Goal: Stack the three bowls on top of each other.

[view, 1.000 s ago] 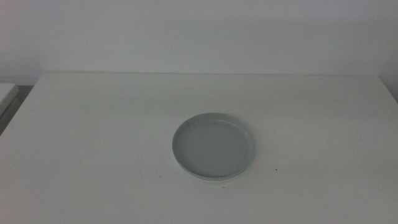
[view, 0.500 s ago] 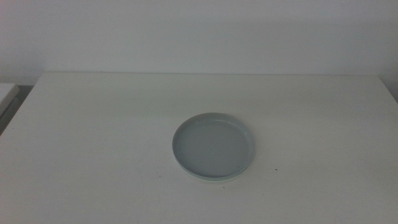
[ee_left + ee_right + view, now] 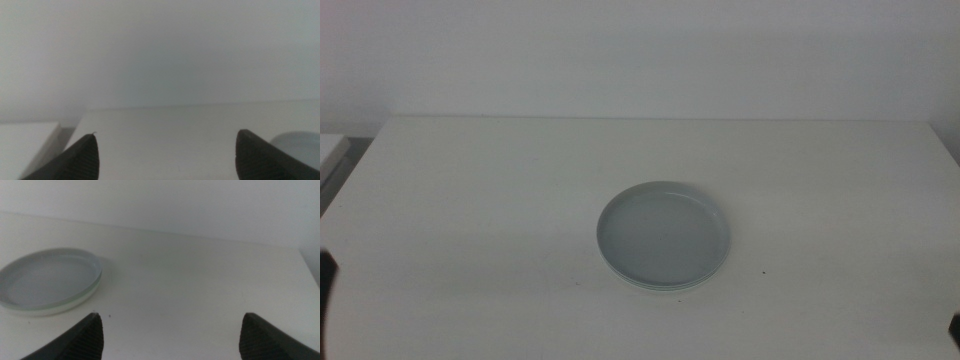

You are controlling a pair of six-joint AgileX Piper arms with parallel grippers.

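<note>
The bowls sit nested in one stack at the middle of the table. On top is the grey bowl, and a paler rim shows beneath it; I cannot tell the lower bowls apart. My left gripper is open and holds nothing, high above the table's front left, with the stack's edge far off to one side. High above the front right, my right gripper is also open and holds nothing, well short of the stack.
The white table ends at a pale wall behind. A lower white surface stands off the table's far left corner. A small dark speck lies right of the stack.
A dark part of the left gripper has come into the middle view at the left edge, and a sliver of the right one at the bottom right corner. The stack has not moved.
</note>
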